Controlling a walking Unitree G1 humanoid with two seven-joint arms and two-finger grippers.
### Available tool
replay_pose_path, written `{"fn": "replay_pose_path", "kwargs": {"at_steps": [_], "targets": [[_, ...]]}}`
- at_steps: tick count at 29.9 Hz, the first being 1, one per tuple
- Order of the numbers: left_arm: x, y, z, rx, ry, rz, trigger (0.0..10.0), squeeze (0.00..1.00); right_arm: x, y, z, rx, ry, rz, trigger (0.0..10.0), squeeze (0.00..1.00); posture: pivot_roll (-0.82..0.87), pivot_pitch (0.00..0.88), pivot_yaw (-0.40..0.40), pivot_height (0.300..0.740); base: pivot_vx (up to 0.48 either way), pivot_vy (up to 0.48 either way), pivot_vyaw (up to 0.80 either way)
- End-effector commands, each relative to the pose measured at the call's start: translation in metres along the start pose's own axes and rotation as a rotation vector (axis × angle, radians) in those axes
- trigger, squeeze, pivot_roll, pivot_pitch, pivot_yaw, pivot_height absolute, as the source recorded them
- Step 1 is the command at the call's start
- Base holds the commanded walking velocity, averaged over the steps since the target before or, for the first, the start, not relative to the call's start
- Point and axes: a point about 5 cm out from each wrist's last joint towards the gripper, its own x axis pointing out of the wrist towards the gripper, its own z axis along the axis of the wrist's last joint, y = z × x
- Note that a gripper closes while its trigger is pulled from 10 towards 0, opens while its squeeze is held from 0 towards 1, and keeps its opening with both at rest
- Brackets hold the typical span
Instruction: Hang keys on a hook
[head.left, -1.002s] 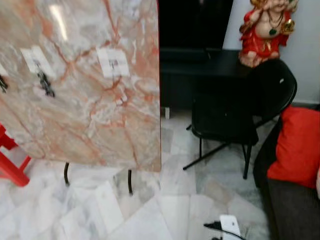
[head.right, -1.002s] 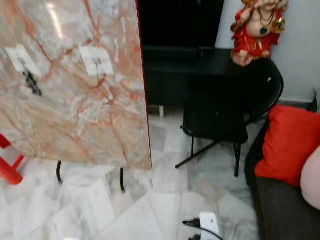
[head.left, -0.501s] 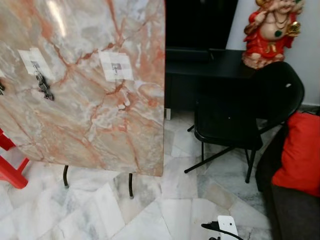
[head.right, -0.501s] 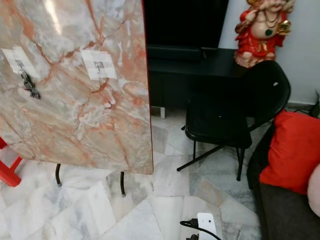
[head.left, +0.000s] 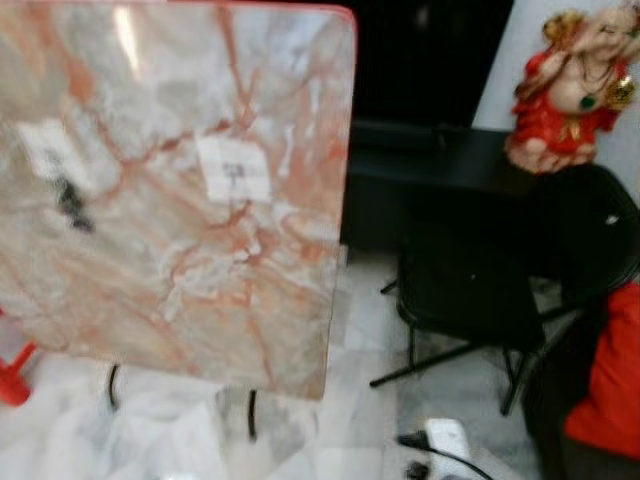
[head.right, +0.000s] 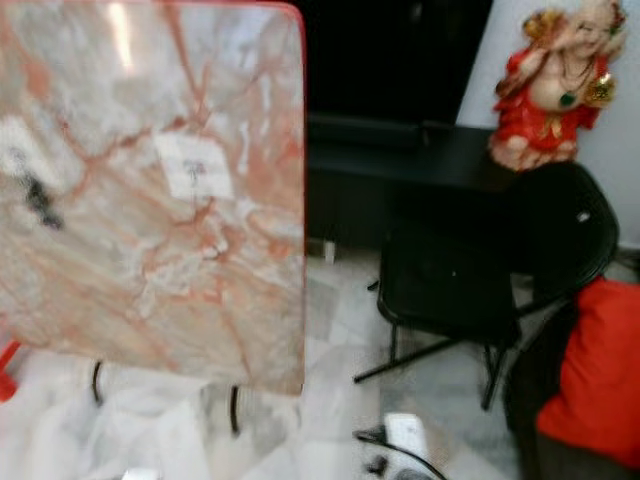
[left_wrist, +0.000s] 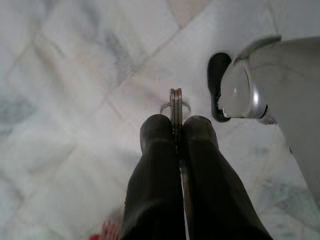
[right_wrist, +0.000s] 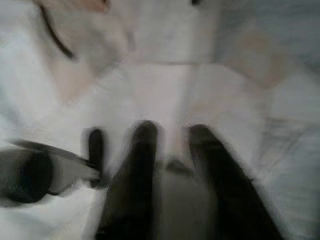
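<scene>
Now: keys (left_wrist: 175, 107) pinched edge-on between closed left gripper (left_wrist: 176, 131) fingers, long axis in line with them, tips and ring (left_wrist: 174, 106) jutting past the fingertips toward marble floor (left_wrist: 75, 90). Right gripper (right_wrist: 172, 137) blurred over the same floor, fingers parted, holding nothing. Ahead, tilted marble board (head.left: 170, 180) with white hook patch (head.left: 234, 168); darker blurred shape (head.left: 72, 203) on another patch toward its left, too smeared to identify. Black chair (head.left: 500, 270) and red figurine (head.left: 575, 85) off right.

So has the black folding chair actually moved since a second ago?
No. The black folding chair keeps its place before the black cabinet and under the red figurine; the whole view shifted, so the camera moved.
</scene>
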Motion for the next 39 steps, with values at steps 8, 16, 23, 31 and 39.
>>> {"fn": "replay_pose_path", "kwargs": {"at_steps": [8, 16, 23, 31, 39], "targets": [[0.001, -0.005, 0.013, 0.043, -0.046, 0.011, 10.0, 0.00, -0.002, -0.012, -0.006, 0.004, 0.020, -0.031, 10.0, 0.00, 0.01, 0.025, -0.003, 0.740, 0.324, 0.000, 0.00], [-0.001, 0.010, 0.057, 0.052, -0.245, 0.122, 10.0, 0.00, -0.002, -0.012, -0.008, 0.001, 0.023, -0.030, 10.0, 0.00, 0.00, 0.009, 0.001, 0.740, 0.000, 0.000, 0.00], [-0.027, 0.023, 0.141, 0.031, -0.695, 0.176, 10.0, 0.00, -0.003, -0.013, -0.009, -0.005, 0.024, -0.032, 10.0, 0.00, 0.01, 0.000, 0.004, 0.740, 0.000, 0.000, 0.00], [-0.068, 0.008, 0.176, 0.058, -1.053, 0.188, 10.0, 0.00, -0.002, -0.012, -0.008, -0.007, 0.016, -0.029, 10.0, 0.00, 0.01, 0.014, 0.004, 0.740, 0.000, 0.000, 0.00], [-0.098, -0.005, 0.171, 0.163, -1.208, 0.165, 10.0, 0.00, -0.002, -0.013, -0.006, -0.007, 0.012, -0.035, 10.0, 0.00, 0.01, 0.022, 0.000, 0.740, 0.000, 0.000, 0.00]]}}
